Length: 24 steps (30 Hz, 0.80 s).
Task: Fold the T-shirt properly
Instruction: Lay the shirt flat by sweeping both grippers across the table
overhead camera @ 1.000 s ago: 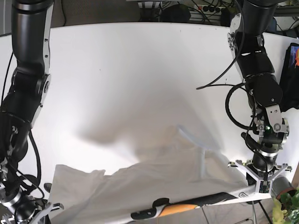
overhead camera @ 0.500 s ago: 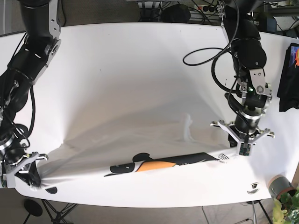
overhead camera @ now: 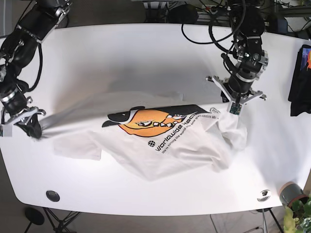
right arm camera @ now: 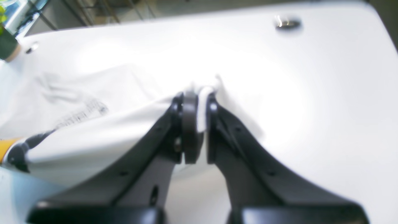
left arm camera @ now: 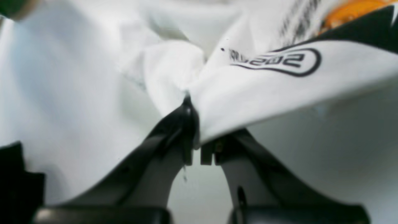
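The white T-shirt [overhead camera: 160,141], with an orange and black print facing up, is held stretched over the middle of the white table [overhead camera: 146,58]. My left gripper [overhead camera: 233,112] is at the shirt's right end, shut on a bunched corner. In the left wrist view the left gripper [left arm camera: 192,105] pinches white T-shirt [left arm camera: 264,93] cloth beside an oval logo. My right gripper [overhead camera: 35,131] is at the far left, shut on the other end, the cloth drawn taut toward it. In the right wrist view the right gripper [right arm camera: 196,102] clamps a fold of the T-shirt [right arm camera: 93,124].
A dark garment [overhead camera: 299,80] hangs at the table's right edge. A grey cup [overhead camera: 289,194] and a plant stand off the front right corner. Round fittings [overhead camera: 52,195] [overhead camera: 263,194] sit near the front edge.
Both grippers have moved away from the front edge toward the table's middle, carrying the shirt. The shirt, earlier held up near the front edge, is still held up off the table along its back edge, with the print up.
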Each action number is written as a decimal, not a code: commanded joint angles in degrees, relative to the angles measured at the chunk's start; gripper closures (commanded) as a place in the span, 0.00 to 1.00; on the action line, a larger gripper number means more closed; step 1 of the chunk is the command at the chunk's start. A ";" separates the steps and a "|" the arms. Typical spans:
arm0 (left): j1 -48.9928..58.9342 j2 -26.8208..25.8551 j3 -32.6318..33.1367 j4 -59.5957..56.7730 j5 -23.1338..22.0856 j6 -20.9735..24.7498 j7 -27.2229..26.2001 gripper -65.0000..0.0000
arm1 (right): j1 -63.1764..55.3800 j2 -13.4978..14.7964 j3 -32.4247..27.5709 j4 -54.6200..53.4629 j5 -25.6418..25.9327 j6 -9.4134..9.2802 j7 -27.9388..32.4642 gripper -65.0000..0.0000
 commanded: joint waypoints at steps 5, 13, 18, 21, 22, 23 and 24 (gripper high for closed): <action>4.52 -0.22 -2.55 1.21 0.54 -1.50 -1.15 1.00 | -6.20 -0.30 3.26 0.89 2.61 -0.09 2.11 0.97; 10.85 -0.22 -2.90 0.77 0.63 -2.21 -1.15 1.00 | -12.35 -4.52 7.04 0.54 2.26 0.35 2.11 0.97; 14.01 1.28 -5.27 0.68 0.45 -2.38 -1.15 1.00 | -16.22 -6.19 7.48 0.54 2.52 0.17 2.11 0.97; 14.36 2.95 -7.47 0.59 0.54 -3.70 -1.15 1.00 | -18.15 -7.43 7.48 0.54 2.34 0.26 2.11 0.97; 14.63 3.30 -8.18 0.59 0.63 -4.76 -1.15 1.00 | -18.86 -7.69 7.48 0.54 2.52 0.26 2.11 0.97; 15.42 3.38 -9.58 0.50 0.72 -6.51 -1.15 1.00 | -19.82 -7.95 7.57 0.54 2.70 0.26 2.11 0.97; 15.68 3.38 -10.20 0.33 0.72 -7.31 -1.24 1.00 | -20.26 -8.04 7.57 0.54 2.70 0.26 2.11 0.97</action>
